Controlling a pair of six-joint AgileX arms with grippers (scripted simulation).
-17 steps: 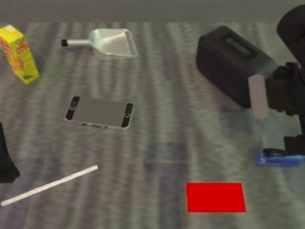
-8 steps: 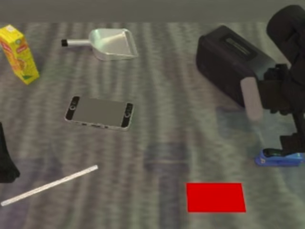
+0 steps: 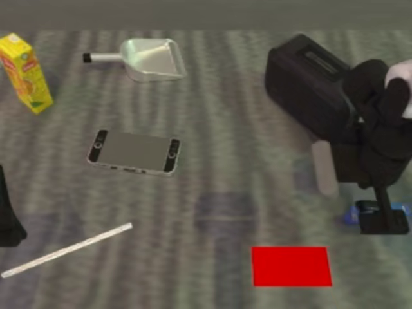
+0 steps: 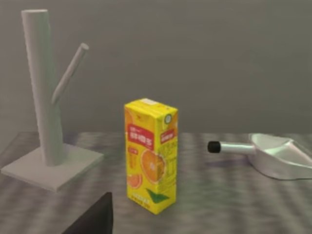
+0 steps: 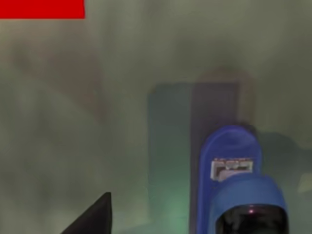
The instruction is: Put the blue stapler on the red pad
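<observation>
The blue stapler (image 3: 349,217) lies at the table's right side, mostly covered from above by my right gripper (image 3: 381,219). Only its blue ends show in the top view. The right wrist view shows the stapler (image 5: 231,161) close up, with its black oval patch nearest the camera. One dark fingertip (image 5: 95,219) stands well off to its side and the jaws are open, touching nothing that I can see. The red pad (image 3: 291,266) lies flat near the front edge, left of the stapler, and its edge shows as a red pad (image 5: 41,9) strip. My left gripper (image 3: 8,215) is parked at the left edge, open.
A black case (image 3: 309,84) stands just behind the right arm. A phone (image 3: 134,152), a silver scoop (image 3: 151,59), a yellow juice carton (image 3: 26,72) and a white ruler (image 3: 67,250) lie on the left half. A white branched stand (image 4: 44,122) shows beyond the carton in the left wrist view.
My right arm has swung in from the right edge and come down over the blue stapler, now hiding most of it. The stapler and the left arm have not moved.
</observation>
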